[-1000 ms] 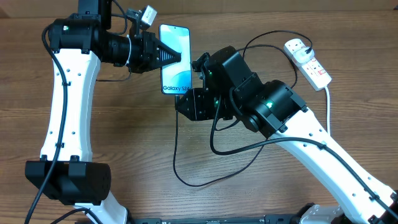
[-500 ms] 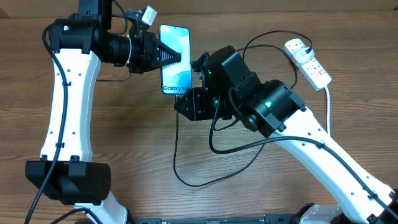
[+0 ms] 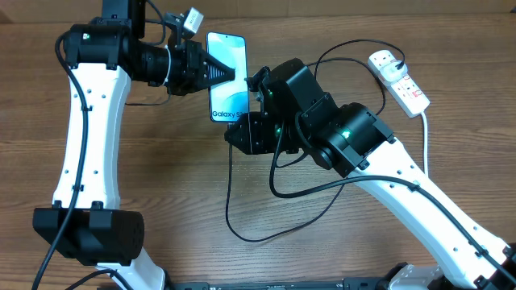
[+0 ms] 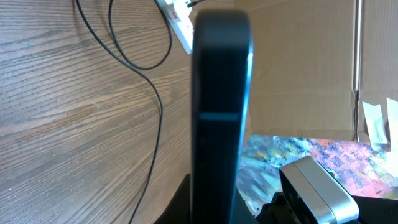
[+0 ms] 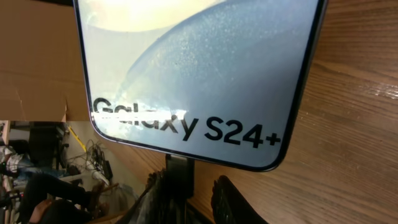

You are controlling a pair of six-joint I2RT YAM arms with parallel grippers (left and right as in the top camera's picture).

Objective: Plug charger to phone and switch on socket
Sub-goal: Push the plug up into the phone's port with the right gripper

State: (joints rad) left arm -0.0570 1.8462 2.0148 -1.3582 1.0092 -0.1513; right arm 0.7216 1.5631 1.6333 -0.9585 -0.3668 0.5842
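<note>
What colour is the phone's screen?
Bright blue-cyan, paler toward one end, with a black edge around the phone. Best seen in the overhead view.

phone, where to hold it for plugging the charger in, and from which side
Mid-length, jaws on screen and back, over the long edge facing the left arm, as the left gripper holds the phone. Its slim flat body suits that; the text end is free for the charger.

Cannot see phone top end in right wrist view: cropped. Cannot tell grip of right gripper below phone: fingers dark, cut by bottom edge. Cannot resolve socket switches beyond phone: blurred, cropped.
</note>
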